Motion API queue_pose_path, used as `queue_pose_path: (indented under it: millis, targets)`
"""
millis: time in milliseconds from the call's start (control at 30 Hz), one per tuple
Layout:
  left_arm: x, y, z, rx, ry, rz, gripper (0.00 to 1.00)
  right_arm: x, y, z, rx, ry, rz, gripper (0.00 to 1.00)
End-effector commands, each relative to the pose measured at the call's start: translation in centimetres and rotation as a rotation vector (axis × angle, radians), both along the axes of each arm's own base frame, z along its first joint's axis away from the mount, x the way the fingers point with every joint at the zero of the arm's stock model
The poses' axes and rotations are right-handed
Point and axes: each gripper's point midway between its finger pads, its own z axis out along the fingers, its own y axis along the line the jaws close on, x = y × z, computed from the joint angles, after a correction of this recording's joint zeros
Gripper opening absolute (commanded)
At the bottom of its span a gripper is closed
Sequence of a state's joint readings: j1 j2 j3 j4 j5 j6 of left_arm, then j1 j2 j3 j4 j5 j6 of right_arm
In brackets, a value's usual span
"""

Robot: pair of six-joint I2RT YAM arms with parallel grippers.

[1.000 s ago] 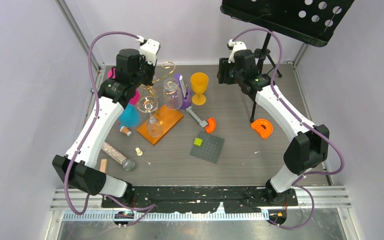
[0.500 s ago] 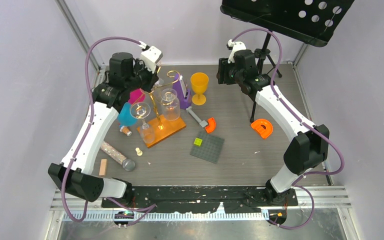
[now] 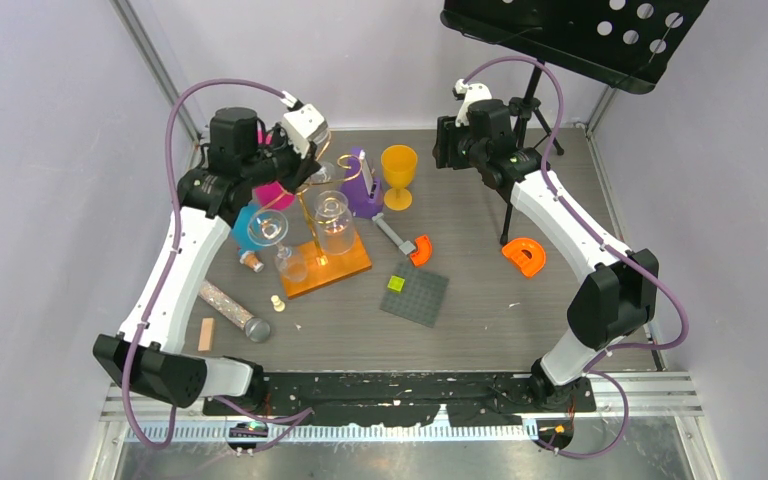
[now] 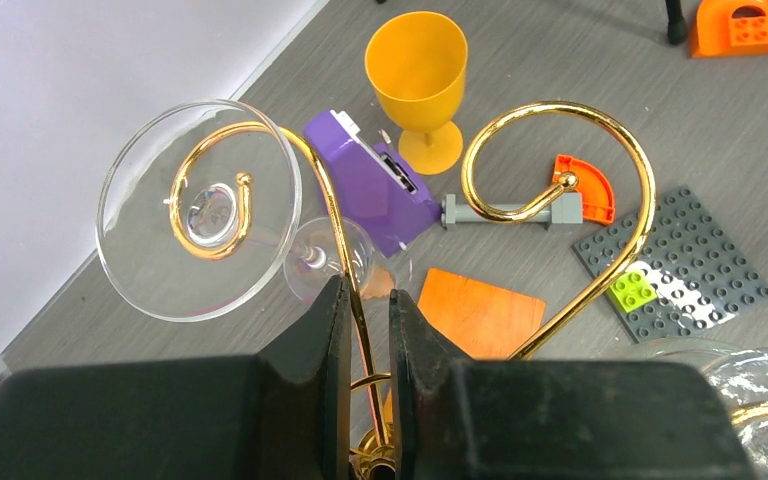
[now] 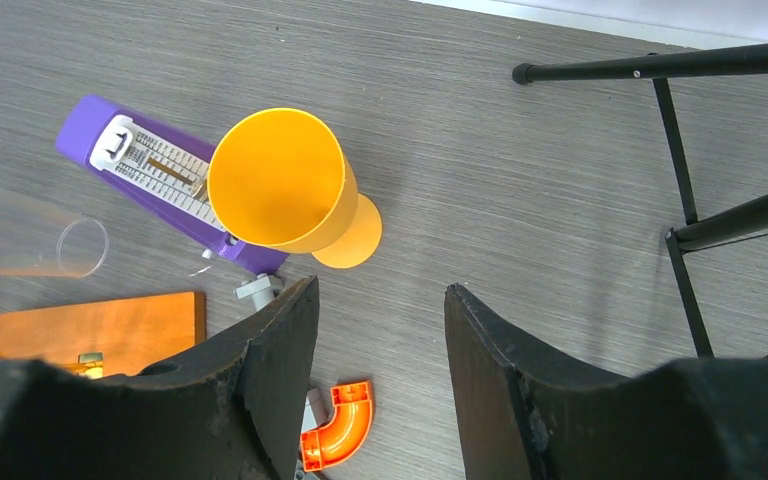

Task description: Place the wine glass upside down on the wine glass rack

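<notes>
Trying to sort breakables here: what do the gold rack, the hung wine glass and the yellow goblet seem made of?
The wine glass rack: thin polished gold-tone metal wire, by its sharp glints. The wine glass: clear glass, possibly clear plastic; the floor shows through. The goblet: opaque matte yellow-orange, likely plastic.

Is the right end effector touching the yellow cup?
Apart. The top view shows a strip of bare grey table between the right end effector and the yellow cup. The end effector is open and holds nothing.
</notes>
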State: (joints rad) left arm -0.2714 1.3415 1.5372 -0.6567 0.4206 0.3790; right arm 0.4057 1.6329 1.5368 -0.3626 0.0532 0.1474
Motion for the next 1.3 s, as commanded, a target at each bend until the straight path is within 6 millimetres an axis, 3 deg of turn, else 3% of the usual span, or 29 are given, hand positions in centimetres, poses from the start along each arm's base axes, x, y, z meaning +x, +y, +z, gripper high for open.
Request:
queue_pose_path:
  millis: [0,233,433,633,1267]
  targets:
    - [-2.5,0.2,-2.0,0.038,0.093,-0.089,0.0,-0.1,0.1,3.2,0.029,-0.08,0.012,0.56]
    - [-3.6,-0.2,-2.2,0.044,0.091,-0.168,0.0,0.0,0.2,3.1,0.032,-0.076,0.015,0.56]
    - [-3.3,0.1,-2.1,0.048,0.082,-0.14,0.01,0.0,0.4,3.1,0.036,-0.076,0.024,0.56]
    - [-3.2,0.4,-1.6,0.042,0.078,-0.112,0.12,0.1,0.5,3.2,0.04,-0.077,0.028,0.56]
    - [-5.0,-1.4,-0.6,-0.01,0.15,-0.339,0.09,-0.1,0.4,3.7,0.024,-0.08,0.035,0.56]
